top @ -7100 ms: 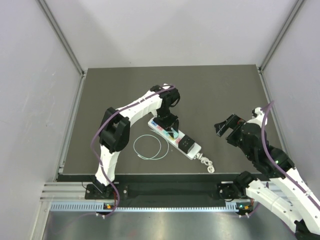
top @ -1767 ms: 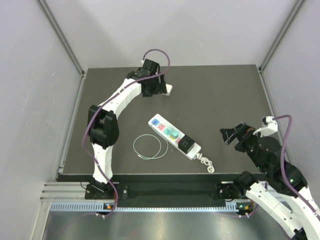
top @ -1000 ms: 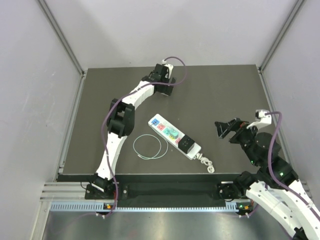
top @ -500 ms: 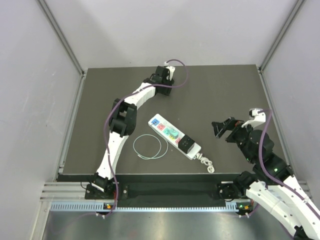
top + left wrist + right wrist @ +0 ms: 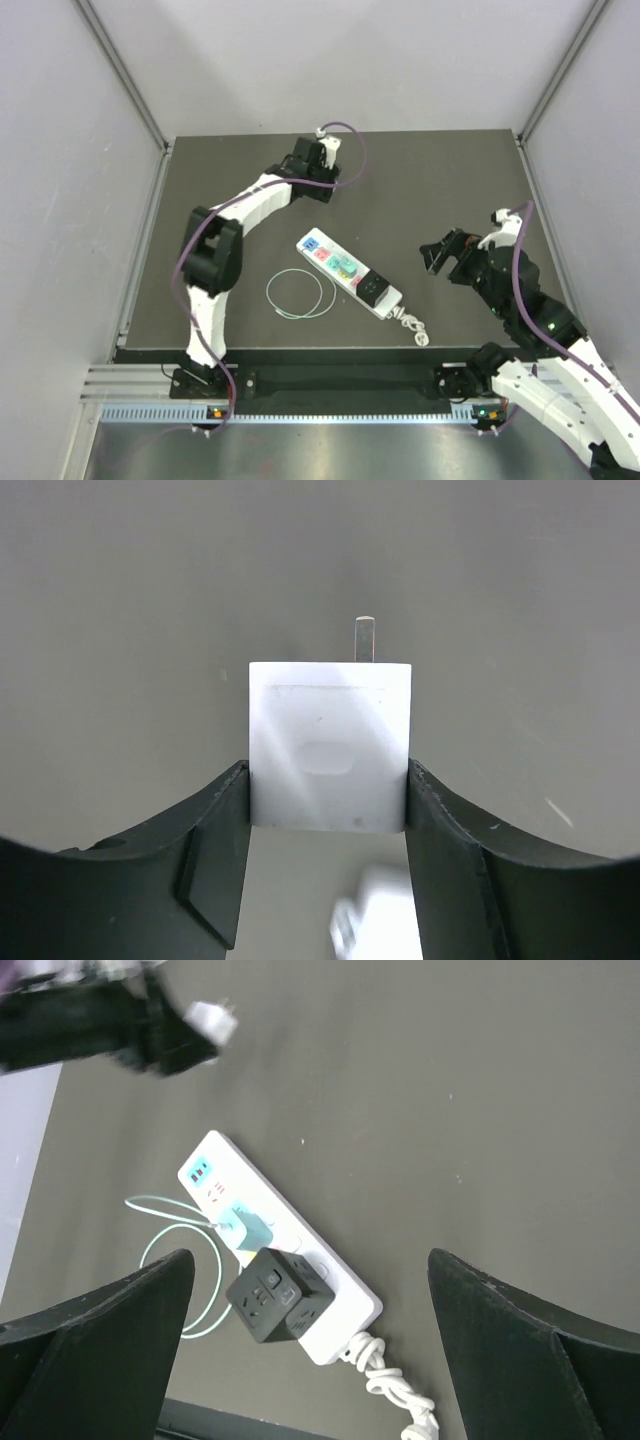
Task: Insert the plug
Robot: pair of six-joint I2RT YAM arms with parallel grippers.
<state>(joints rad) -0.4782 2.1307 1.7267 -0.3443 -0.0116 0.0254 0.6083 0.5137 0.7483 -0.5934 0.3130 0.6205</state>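
Note:
At the far back of the dark table, my left gripper (image 5: 318, 172) is shut on the plug (image 5: 330, 745), a white square block. Both fingers press its sides, and one metal prong (image 5: 365, 638) points away from the wrist. The right wrist view shows the same plug (image 5: 212, 1022) at its top left, blurred. The white power strip (image 5: 322, 247) lies diagonally mid-table with a teal adapter (image 5: 343, 265) and a black cube adapter (image 5: 373, 288) plugged in. My right gripper (image 5: 443, 253) hovers open to the right of the strip, with nothing between its fingers (image 5: 100, 1340).
A thin teal cable loop (image 5: 294, 295) lies left of the strip. The strip's knotted white cord (image 5: 410, 325) trails toward the near edge. Grey walls enclose the table on three sides.
The left gripper's jaws have closed onto the plug at the back of the table. The right gripper has drifted slightly left toward the strip, still open.

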